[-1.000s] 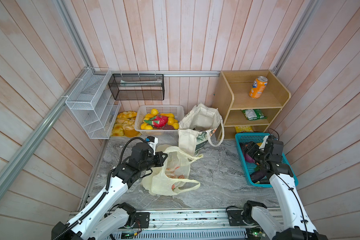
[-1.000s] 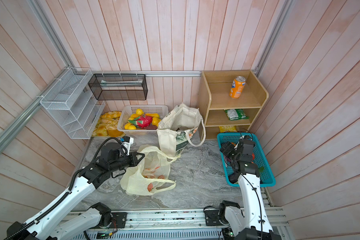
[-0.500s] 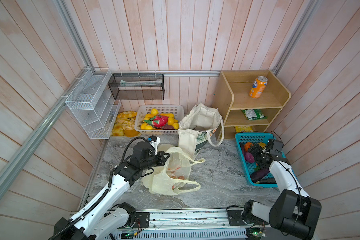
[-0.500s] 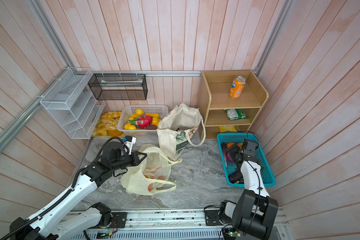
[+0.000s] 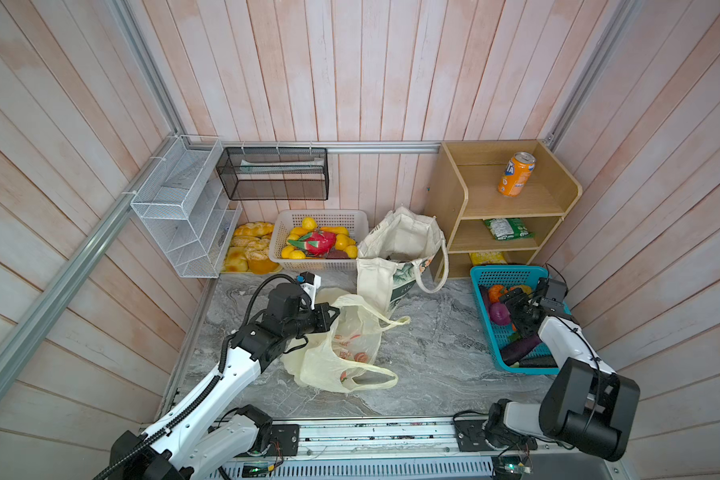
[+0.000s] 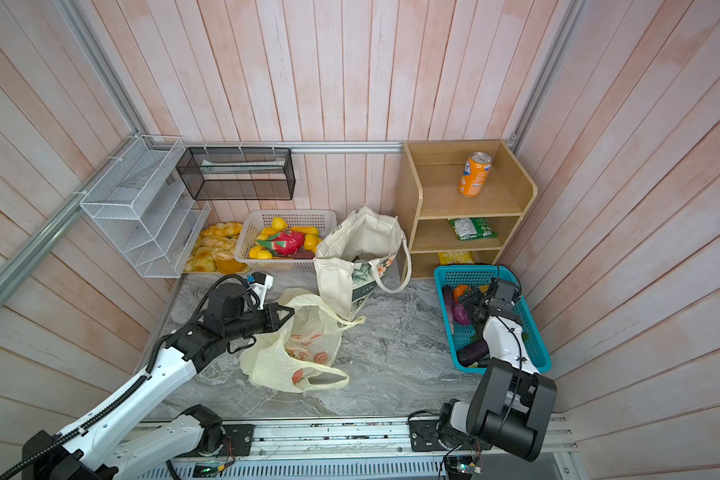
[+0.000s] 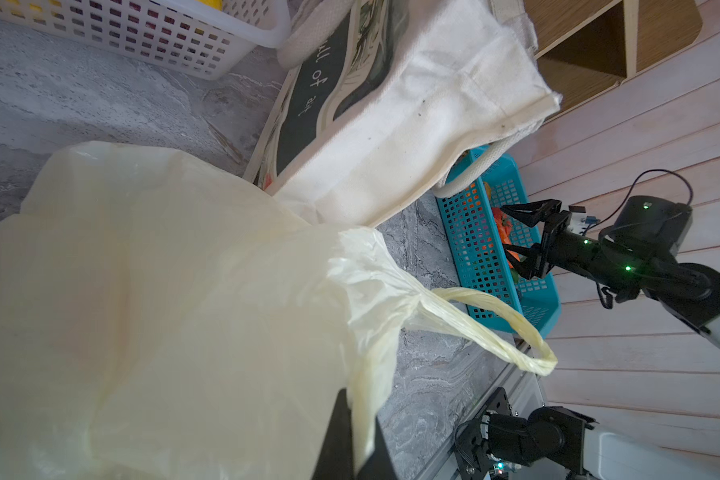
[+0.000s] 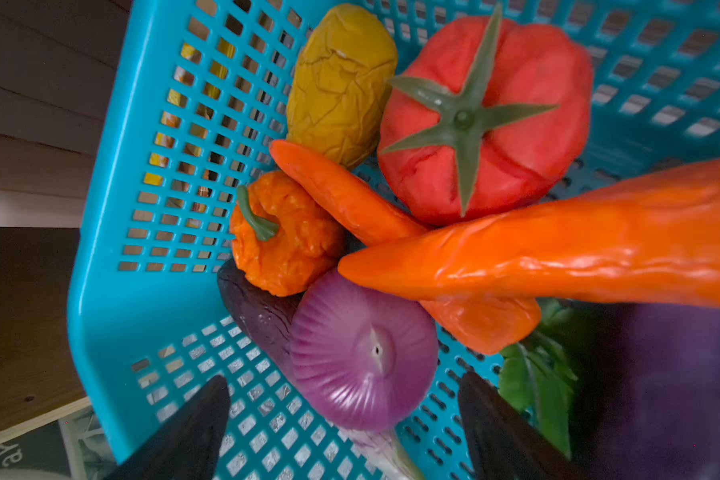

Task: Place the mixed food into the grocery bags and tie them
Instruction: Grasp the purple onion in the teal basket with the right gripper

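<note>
A pale-yellow plastic grocery bag [image 5: 341, 345] lies slumped on the marble table with orange-red items showing through it. My left gripper [image 5: 334, 312] is shut on its rim, and the film is pinched between the jaws in the left wrist view [image 7: 360, 440]. The cream canvas tote [image 5: 400, 245] stands open behind it. My right gripper [image 5: 512, 305] hangs open inside the teal basket [image 5: 506, 272]. A purple onion [image 8: 362, 353] sits between its spread fingers, untouched. A tomato [image 8: 487, 120], orange peppers [image 8: 558, 257] and an eggplant [image 5: 520, 349] lie around it.
At the back stand a white fruit basket [image 5: 321, 216] and bread loaves [image 5: 248, 249]. A wooden shelf [image 5: 454, 199] holds an orange soda can [image 5: 515, 174], a green packet [image 5: 508, 228] and a yellow packet [image 5: 487, 258]. Wire racks [image 5: 184, 208] hang on the left wall.
My right gripper has moved deeper into the teal basket, down over the onion, and its jaws have spread a little wider. The left gripper holds the plastic bag much as before.
</note>
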You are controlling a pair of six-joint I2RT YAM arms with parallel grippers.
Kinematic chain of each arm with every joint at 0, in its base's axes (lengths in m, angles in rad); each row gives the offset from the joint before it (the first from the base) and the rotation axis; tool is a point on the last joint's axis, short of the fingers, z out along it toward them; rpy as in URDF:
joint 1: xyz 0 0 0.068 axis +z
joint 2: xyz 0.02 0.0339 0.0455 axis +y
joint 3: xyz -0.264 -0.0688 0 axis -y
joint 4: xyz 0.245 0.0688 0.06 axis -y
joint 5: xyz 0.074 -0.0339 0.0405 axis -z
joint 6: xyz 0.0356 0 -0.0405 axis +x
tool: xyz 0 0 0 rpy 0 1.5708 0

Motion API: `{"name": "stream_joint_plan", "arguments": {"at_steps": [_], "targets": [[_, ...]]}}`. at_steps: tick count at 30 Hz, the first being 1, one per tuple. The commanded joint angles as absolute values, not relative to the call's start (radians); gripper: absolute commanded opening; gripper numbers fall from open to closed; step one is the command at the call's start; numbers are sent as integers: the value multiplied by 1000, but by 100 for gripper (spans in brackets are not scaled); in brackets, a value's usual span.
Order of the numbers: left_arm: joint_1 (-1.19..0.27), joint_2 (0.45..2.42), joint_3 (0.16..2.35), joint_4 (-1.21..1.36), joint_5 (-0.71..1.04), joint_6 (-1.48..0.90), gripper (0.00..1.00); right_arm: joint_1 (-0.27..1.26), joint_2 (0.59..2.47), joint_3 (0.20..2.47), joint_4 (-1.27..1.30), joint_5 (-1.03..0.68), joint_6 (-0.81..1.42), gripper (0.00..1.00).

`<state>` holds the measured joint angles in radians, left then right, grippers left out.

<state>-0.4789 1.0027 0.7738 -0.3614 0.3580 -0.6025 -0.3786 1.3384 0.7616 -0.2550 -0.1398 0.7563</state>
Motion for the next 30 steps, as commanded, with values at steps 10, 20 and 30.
{"name": "stream_joint_plan", "arguments": {"at_steps": [10,20,30], "targets": [[-481,1027,801,-375,321,-594,0,-385,1508,747,-134,-269,763,88],[-482,1034,798,-368,316,-594,0,-384,1579,752,-81,-306,732,76],[-481,1037,788,-353,322,-597,0,-381,1453,676,-26,-368,725,45]]}}
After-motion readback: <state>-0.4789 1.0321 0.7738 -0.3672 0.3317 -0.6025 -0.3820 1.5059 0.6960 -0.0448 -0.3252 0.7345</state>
